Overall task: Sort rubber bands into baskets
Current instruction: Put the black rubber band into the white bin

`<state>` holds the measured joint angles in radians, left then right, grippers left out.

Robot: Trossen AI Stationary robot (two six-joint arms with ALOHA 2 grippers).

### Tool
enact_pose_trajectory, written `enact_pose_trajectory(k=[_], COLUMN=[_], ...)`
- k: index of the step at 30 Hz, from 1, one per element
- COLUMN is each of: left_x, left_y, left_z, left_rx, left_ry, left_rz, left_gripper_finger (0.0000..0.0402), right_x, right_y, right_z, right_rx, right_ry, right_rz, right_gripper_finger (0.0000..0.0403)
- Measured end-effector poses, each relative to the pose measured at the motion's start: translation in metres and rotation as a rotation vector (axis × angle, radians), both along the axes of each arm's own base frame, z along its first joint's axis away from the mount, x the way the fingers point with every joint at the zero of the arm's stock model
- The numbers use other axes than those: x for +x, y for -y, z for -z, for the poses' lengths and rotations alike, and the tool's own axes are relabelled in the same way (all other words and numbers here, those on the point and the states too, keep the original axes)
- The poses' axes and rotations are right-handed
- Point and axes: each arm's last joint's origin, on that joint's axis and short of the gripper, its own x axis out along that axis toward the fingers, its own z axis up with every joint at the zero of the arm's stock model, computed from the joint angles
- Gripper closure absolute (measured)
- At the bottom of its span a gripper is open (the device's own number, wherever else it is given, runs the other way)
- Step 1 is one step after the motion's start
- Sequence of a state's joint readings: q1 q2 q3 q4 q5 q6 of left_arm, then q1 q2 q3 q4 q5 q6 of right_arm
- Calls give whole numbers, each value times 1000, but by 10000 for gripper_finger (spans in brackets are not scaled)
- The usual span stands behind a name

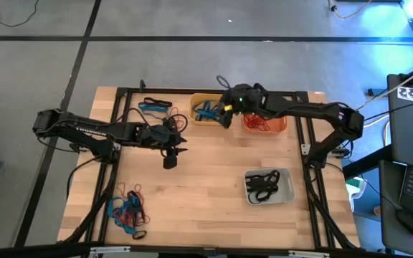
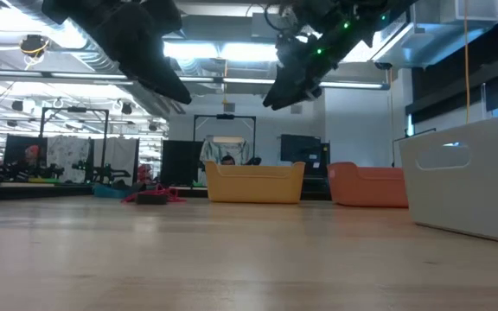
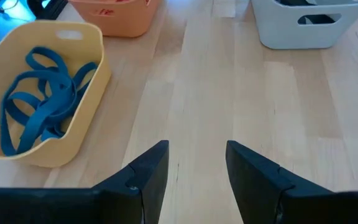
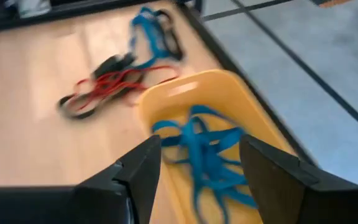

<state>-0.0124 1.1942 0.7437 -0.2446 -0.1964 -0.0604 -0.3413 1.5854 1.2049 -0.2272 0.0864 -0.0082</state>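
Note:
The yellow basket (image 1: 206, 99) at the table's far edge holds blue rubber bands (image 3: 42, 99). Beside it, the orange basket (image 1: 279, 127) holds red bands (image 1: 255, 123). The pale grey basket (image 1: 287, 188) at the near right holds black bands (image 1: 262, 185). My right gripper (image 4: 201, 142) hangs open above the yellow basket's right end (image 1: 224, 118), with nothing between its fingers. My left gripper (image 3: 196, 146) stands open above bare table (image 1: 183, 140), left of centre, and holds nothing.
A loose heap of red, blue and black bands (image 1: 127, 211) lies at the near left corner. A second heap (image 4: 123, 74) lies at the far left, beside the yellow basket. Bare wood spreads across the table's middle (image 1: 214, 172).

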Motion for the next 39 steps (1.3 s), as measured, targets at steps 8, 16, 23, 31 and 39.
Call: enact_pose_trajectory(k=[8,16,23,31,39], left_x=[-4,-10,-7,2,1], left_y=[-4,-18,-24,-34,-54], left_z=[3,7,25,54,68], left_rx=[44,8,9,-13,-109], left_ry=[-37,-56,-175,-326,-378], left_rz=[-134,-344,-376,-399,-490], left_gripper_finger=[243,243,243,243,243], right_x=[9,11,11,12,11], right_y=[-54,-99,-109,-109,-109], right_z=[13,41,43,42,43], right_rx=[-14,-67,-68,-70,-67], right_ry=[-86,-37,-25,-8,-17], right_rz=[-155,-233,-267,-265,-264], right_gripper_finger=[187,187,187,187,187])
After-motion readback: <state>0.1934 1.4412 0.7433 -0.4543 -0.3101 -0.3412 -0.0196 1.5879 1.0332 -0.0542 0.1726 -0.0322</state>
